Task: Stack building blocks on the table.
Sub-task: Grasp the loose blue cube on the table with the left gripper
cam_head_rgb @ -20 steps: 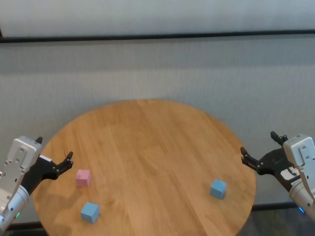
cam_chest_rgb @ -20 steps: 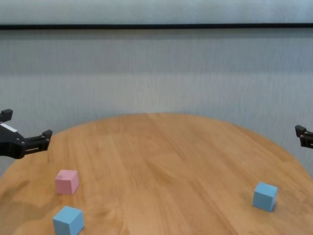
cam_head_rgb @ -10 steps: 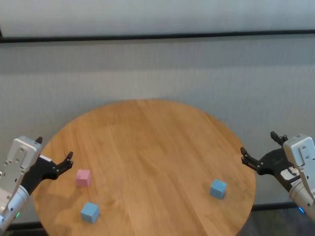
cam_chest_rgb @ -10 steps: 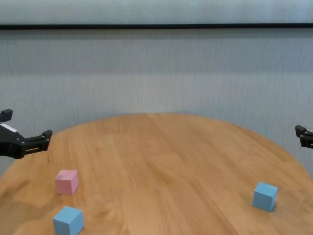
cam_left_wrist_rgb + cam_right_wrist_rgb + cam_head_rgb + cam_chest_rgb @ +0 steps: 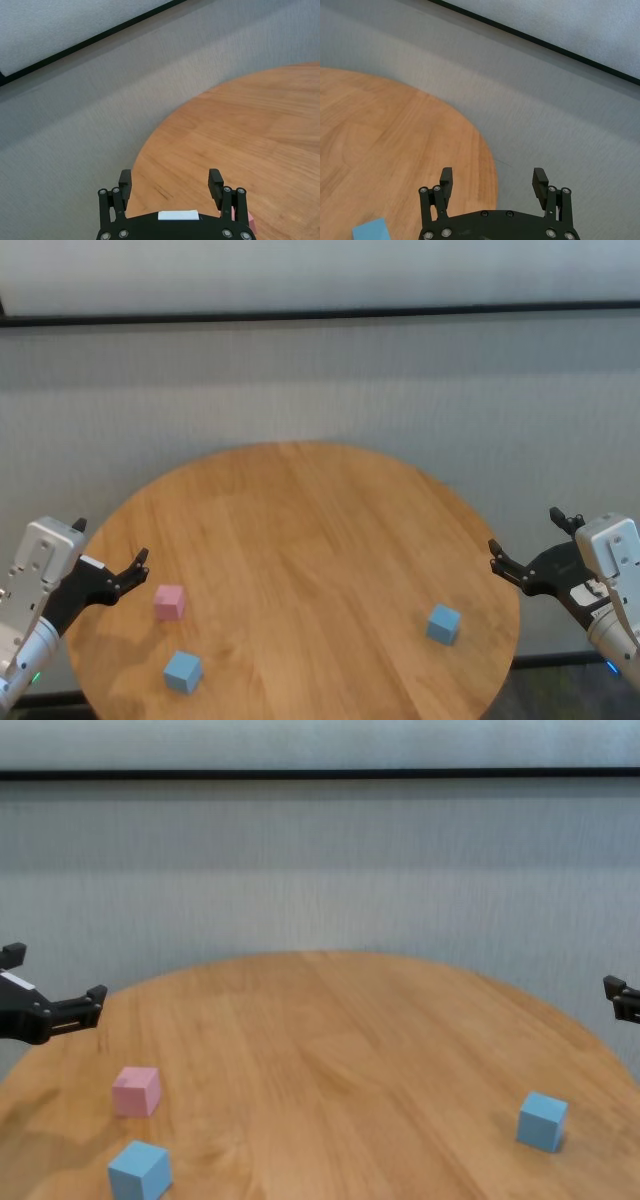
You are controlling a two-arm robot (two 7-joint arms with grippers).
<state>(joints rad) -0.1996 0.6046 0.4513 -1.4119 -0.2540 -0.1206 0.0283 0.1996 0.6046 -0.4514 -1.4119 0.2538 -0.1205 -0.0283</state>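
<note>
Head view shows me a big round desk [image 5: 300,570] with a light brown wood top. Three little blocks sit on it, and none is on top of another yet.

The pink block [image 5: 169,601] is on my robot's left side of the desk. A blue block [image 5: 182,671] sits near it, closer to the robot, but the two do not touch. The other blue block [image 5: 443,623] is far off on the right side, well apart from the first two.

My left tool [image 5: 110,558] hangs over the left edge of the desk, near the pink block but not touching it. Its fingers are spread wide and hold nothing. In the left wrist view I see the two dark fingers [image 5: 125,180] standing far apart, with a bit of pink showing just by one of them.

My right tool [image 5: 528,544] hangs just past the right edge of the desk, near the far blue block but not touching it. Its fingers are spread wide too, and it holds nothing. In the right wrist view one corner of that blue block [image 5: 370,231] peeks in at the edge.

In the chest view the desk has a grey wall [image 5: 320,870] behind it, with a dark line running across near the top.
</note>
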